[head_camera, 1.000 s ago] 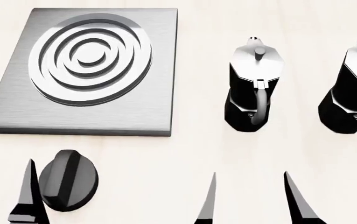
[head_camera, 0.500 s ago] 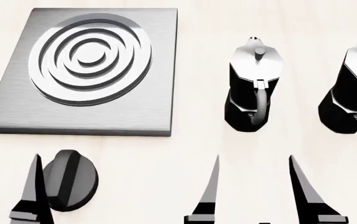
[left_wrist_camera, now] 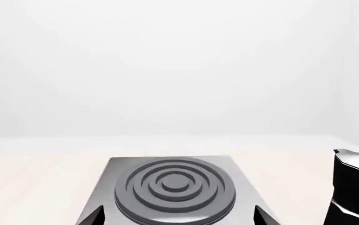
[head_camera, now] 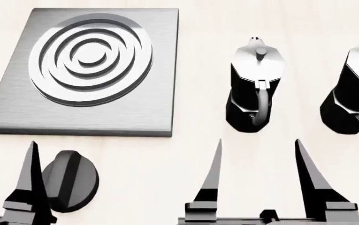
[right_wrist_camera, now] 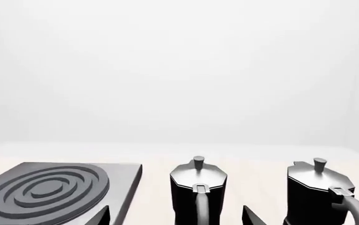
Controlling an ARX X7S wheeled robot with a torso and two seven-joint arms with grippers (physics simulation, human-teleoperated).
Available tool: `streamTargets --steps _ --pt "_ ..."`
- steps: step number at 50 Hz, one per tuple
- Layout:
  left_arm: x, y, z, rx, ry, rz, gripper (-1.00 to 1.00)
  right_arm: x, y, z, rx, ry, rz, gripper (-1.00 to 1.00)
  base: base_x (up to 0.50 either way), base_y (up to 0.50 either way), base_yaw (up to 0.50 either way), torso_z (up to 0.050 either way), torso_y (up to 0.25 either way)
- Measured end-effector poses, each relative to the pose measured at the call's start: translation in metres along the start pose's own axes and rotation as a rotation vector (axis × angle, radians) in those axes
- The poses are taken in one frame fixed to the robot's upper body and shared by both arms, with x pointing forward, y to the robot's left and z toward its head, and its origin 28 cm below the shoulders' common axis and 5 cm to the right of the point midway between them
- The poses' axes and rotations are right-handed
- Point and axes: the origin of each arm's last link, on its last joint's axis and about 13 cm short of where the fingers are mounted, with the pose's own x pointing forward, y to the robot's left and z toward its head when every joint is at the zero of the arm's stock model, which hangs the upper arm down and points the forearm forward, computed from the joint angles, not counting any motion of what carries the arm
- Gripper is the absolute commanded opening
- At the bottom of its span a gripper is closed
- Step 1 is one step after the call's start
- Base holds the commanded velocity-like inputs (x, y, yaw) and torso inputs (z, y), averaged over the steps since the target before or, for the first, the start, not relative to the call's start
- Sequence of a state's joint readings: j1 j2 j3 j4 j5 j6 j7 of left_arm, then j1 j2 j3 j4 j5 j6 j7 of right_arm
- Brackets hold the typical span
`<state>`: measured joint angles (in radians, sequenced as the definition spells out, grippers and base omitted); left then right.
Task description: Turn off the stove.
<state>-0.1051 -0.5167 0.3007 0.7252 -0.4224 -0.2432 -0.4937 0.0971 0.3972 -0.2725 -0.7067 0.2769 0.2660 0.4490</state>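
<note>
The stove (head_camera: 91,61) is a flat brushed-grey slab with concentric burner rings at the far left of the pale table. Its round black knob (head_camera: 70,180) with a raised bar lies in front of it. In the head view only one finger (head_camera: 32,180) of my left gripper shows, just left of the knob. In the left wrist view the left gripper (left_wrist_camera: 178,212) is open and empty, facing the stove (left_wrist_camera: 174,187); the knob is hidden there. My right gripper (head_camera: 257,143) is open and empty, just short of the nearer moka pot (head_camera: 254,89).
A second black-and-silver moka pot (head_camera: 355,89) stands at the right edge. Both pots (right_wrist_camera: 198,190) (right_wrist_camera: 320,192) show in the right wrist view, with the stove's corner (right_wrist_camera: 48,187) to their side. One pot (left_wrist_camera: 357,187) shows in the left wrist view.
Both grippers have moved forward over the table. The left finger has come up alongside the knob; the right fingers have neared the first moka pot. The knob has not turned.
</note>
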Motion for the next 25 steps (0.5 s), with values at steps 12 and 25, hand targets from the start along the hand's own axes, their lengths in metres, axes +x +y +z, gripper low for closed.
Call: streamTargets --steps 12,25 --pt "0.004 0.000 0.009 0.001 -0.027 0.003 1.00 0.005 0.000 0.008 0.003 -0.028 0.001 1.00 0.00 0.00 0.00 0.000 0.000" --pt "0.007 0.000 0.018 0.004 -0.053 0.000 1.00 0.008 0.001 0.018 0.009 -0.058 0.002 1.00 0.00 0.00 0.00 0.000 0.000"
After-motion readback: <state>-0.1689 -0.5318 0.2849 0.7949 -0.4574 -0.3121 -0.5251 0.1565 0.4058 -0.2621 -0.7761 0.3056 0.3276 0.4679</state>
